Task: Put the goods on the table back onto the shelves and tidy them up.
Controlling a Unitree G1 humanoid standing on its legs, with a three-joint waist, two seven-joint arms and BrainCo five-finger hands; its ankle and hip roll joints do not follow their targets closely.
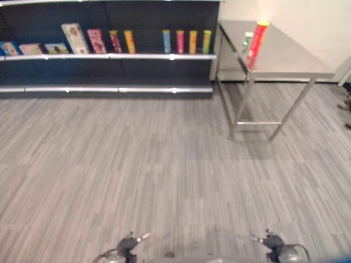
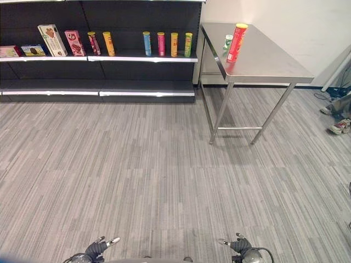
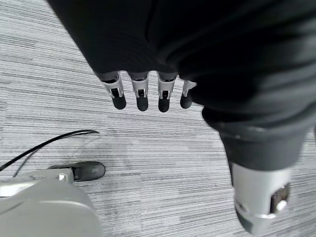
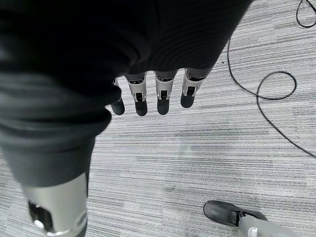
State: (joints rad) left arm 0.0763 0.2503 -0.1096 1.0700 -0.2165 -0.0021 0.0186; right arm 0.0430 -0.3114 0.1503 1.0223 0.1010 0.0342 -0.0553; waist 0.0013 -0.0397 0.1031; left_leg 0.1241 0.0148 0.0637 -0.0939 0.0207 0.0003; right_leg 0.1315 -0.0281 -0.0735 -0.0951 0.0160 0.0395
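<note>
Steel-grey, the surface [image 2: 263,63] stands to my right of the dark shelves [image 2: 98,87], well ahead across striped grey flooring [image 2: 164,181]; on it I count two goods, a tall red can [image 2: 236,43] with a yellow lid and a small green-and-white container [image 2: 227,42] just behind it, partly hidden and hard to make out; on the middle shelf I count six upright tubes [image 2: 164,44] and five boxes [image 2: 52,39], the leftmost cut off at the edge; a person's shoes [image 2: 337,118] show at far right; my left hand [image 3: 143,91] and right hand [image 4: 160,94] hang over the floor, fingers straight and relaxed, holding nothing.
</note>
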